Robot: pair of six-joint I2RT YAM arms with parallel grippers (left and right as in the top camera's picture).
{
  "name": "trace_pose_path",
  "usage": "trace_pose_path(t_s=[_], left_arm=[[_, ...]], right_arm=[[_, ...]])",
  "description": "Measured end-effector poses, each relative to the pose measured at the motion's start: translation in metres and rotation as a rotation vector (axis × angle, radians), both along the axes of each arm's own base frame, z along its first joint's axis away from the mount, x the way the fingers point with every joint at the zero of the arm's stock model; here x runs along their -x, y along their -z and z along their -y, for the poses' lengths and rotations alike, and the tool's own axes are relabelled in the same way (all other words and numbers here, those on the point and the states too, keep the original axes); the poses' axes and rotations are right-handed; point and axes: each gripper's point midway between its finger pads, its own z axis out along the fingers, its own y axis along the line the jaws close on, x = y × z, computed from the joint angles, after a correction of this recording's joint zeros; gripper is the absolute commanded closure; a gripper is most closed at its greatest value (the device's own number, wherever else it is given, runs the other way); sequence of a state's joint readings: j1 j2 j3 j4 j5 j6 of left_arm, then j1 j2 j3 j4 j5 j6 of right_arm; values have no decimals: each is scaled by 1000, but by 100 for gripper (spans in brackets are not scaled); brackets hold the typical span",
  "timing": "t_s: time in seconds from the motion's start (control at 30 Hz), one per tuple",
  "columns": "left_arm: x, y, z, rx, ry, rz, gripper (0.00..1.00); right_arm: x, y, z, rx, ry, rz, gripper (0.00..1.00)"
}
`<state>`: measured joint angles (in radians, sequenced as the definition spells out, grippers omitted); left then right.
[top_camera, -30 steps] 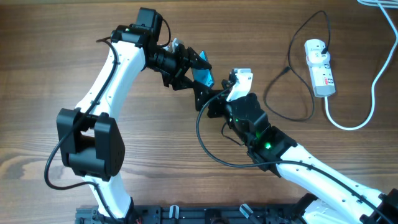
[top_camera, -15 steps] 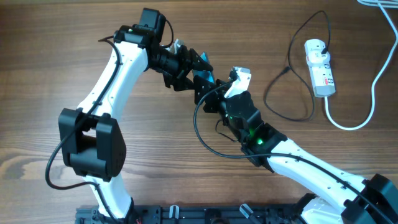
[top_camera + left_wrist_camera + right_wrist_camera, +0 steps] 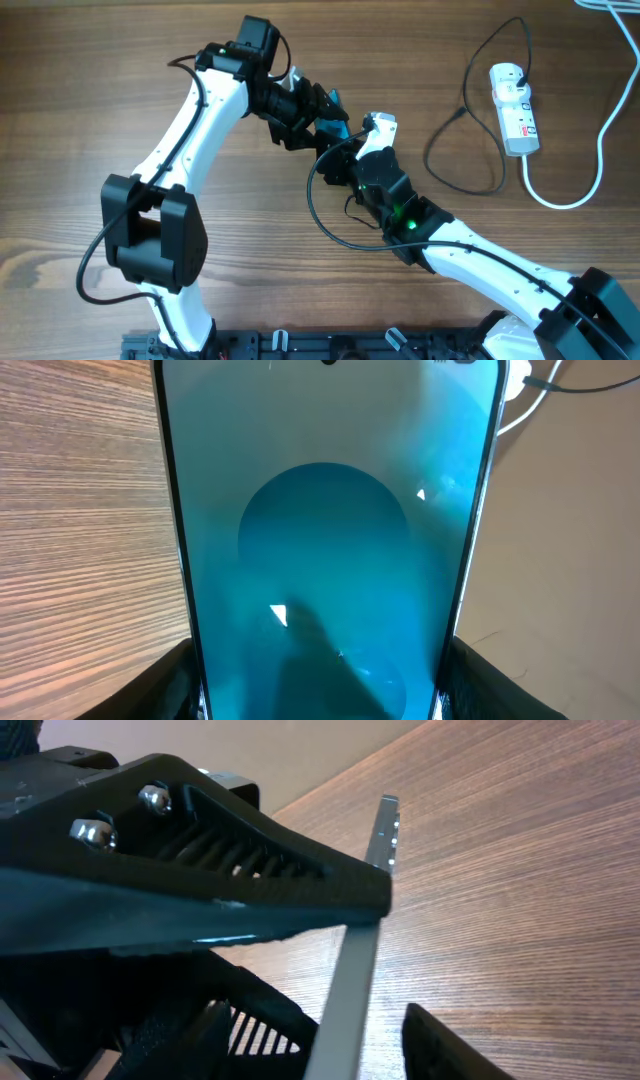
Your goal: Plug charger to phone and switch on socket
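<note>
The phone (image 3: 320, 510), with a turquoise screen, fills the left wrist view. My left gripper (image 3: 320, 695) is shut on its lower sides and holds it off the table. From overhead only a sliver of the phone (image 3: 331, 106) shows at the left gripper (image 3: 322, 112). In the right wrist view the phone's thin silver edge (image 3: 365, 920) stands between the spread fingers of my right gripper (image 3: 320, 1045), which is open. The charger's black cable (image 3: 470, 188) loops on the table, its plug tip (image 3: 459, 113) loose. The white socket (image 3: 514, 110) lies at the far right.
The socket's thick white cord (image 3: 598, 160) curves off to the right edge. The right arm's own black cable (image 3: 322, 215) hangs in a loop below the two grippers. The left gripper's black finger (image 3: 200, 870) crowds the right wrist view.
The left arm has held the phone almost still. The right gripper has moved down slightly, closing in on the phone's edge.
</note>
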<state>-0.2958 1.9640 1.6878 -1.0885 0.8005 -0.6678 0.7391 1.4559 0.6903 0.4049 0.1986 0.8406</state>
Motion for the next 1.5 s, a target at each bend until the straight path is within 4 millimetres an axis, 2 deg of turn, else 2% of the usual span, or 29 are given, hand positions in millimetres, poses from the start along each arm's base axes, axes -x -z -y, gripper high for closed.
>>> trace_pose_path(t_s=[0.23, 0.67, 0.93, 1.1, 1.23, 1.3, 1.37, 1.5], left_arm=[[1, 2, 0, -19, 3, 6, 54], [0, 3, -1, -26, 1, 5, 53], [0, 4, -3, -36, -3, 4, 53], [-1, 4, -3, -35, -4, 7, 49], [0, 4, -3, -36, -4, 5, 38], [0, 4, -3, -38, -4, 3, 22], [0, 4, -4, -42, -4, 3, 13], [-1, 4, -9, -45, -18, -9, 3]], right_arm=[[0, 0, 0, -6, 2, -4, 67], [2, 4, -1, -18, -3, -29, 85], [1, 8, 1, -50, 19, -64, 94], [1, 8, 2, -67, 28, -74, 95], [1, 8, 2, -70, 29, -76, 95], [1, 8, 1, -84, 31, -85, 95], [3, 8, -1, -122, 32, -108, 95], [9, 14, -3, -254, 64, -240, 95]])
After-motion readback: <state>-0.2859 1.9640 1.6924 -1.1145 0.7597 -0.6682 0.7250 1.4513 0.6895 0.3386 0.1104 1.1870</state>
